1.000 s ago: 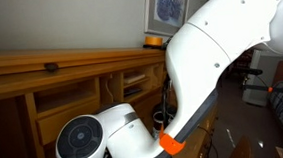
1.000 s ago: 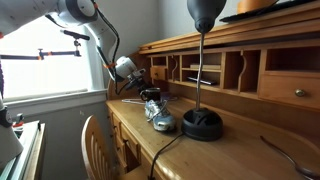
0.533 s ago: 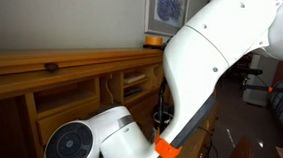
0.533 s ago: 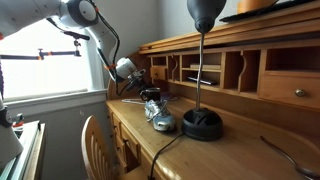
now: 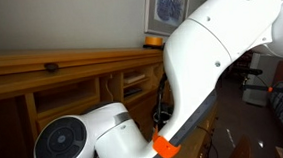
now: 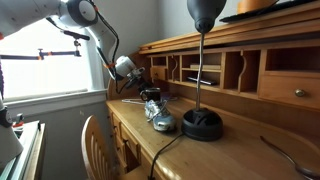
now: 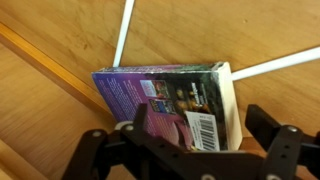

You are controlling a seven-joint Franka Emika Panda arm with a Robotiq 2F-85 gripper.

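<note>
In the wrist view a book with a purple cover and a barcode label lies flat on the wooden desk, white page edge to the right. My gripper is open just over its near end. The left finger overlaps the cover and the right finger stands clear of the page edge. Two thin white sticks run out from under the book. In an exterior view the gripper hangs low over the desk's left part, and I cannot make out the book there.
A black desk lamp stands on the desk to the right of the gripper, its cable trailing forward. The hutch with cubbyholes runs along the back. A wooden chair is in front. The white arm fills an exterior view.
The arm's round joint has slid to the left in an exterior view. The gripper stays open over the book.
</note>
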